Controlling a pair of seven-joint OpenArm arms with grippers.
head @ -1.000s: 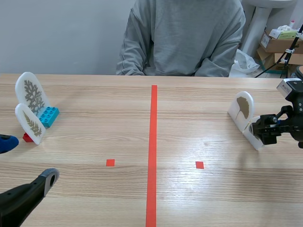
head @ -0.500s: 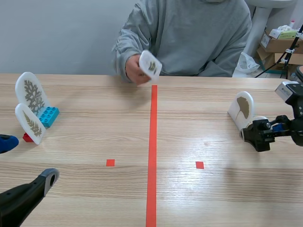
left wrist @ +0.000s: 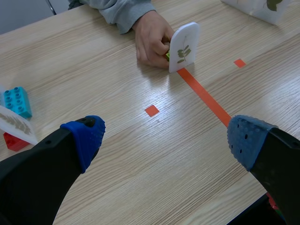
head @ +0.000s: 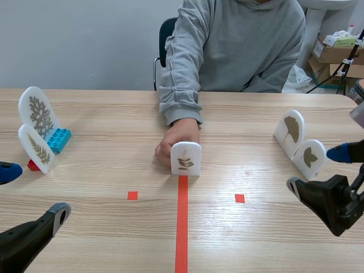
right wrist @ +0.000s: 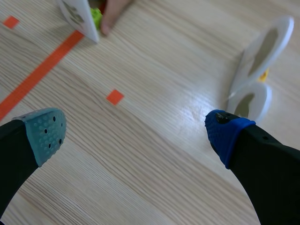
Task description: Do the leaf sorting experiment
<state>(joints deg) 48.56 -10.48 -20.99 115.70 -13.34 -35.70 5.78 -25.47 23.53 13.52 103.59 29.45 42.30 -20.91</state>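
1. Wooden table [head: 102, 227], grey wall behind, a person [head: 239, 45] in a grey sweatshirt sits across from me.
2. Change: the person's hand [head: 176, 142] held a card in the air half a second ago. It's now down on the table, standing that new leaf card [head: 185, 158] upright near the middle of the centre tape line.
3. Right gripper [right wrist: 135, 133] was at the smaller right card [head: 310, 157] a second ago. It has backed off toward me, jaws wide, nothing in them. That card stands just in front of the ginkgo card [head: 292, 128].
4. Left gripper [left wrist: 166, 138] hasn't moved: jaws wide, empty, low on my side. The large branching-leaf card [head: 38, 112], the small fern-like card [head: 36, 149] and the blue brick [head: 59, 139] are untouched.
5. My read: the last card is sorted right and the next specimen is being served. Any pick waits until the hand clears.
6. Hard to see:
   - The hand covers the new card's base; only a sliver of green brick [left wrist: 166, 55] shows behind it.
   - Its leaf is a small sprig and I can't tell which pile it matches.
   - The left gripper is cut off at the scene view's edge.
   - The right cards' leaves blur in the right wrist view.
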